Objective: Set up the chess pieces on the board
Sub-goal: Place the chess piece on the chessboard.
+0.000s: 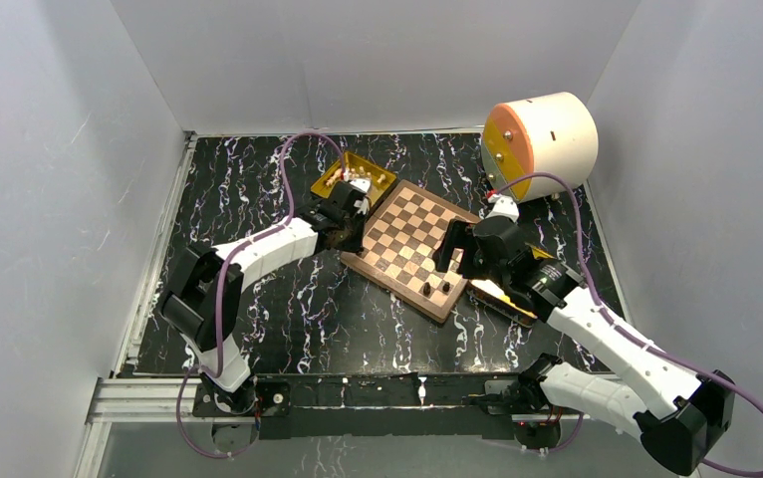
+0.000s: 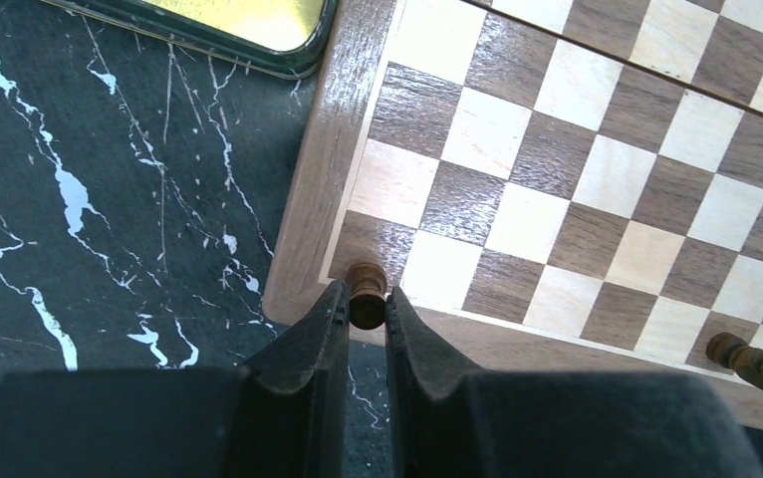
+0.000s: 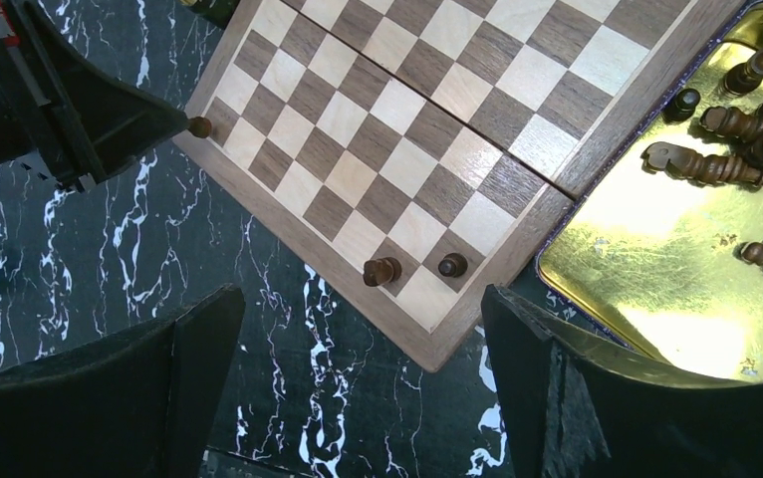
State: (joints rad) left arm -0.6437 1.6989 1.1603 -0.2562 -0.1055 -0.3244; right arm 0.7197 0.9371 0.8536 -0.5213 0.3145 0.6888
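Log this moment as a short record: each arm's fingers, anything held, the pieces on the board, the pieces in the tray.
left fingers: shut on a dark piece
held piece position: at a corner square of the board; contact with the board cannot be told
right fingers: wide open, holding nothing, above the board's near corner
other pieces on board: two dark pieces on neighbouring edge squares; both stand upright
gold tray: beside the board, with several dark pieces lying in it

— Where's the checked wooden board (image 3: pixel 427 129)?
— Flat, just ahead of the wide-open right claw (image 3: pixel 358 299); two dark pieces (image 3: pixel 381 270) sit at its nearest corner.
— Any others?
— A dark pawn (image 2: pixel 366 287), pinched in the left claw (image 2: pixel 365 311) over the board's corner.
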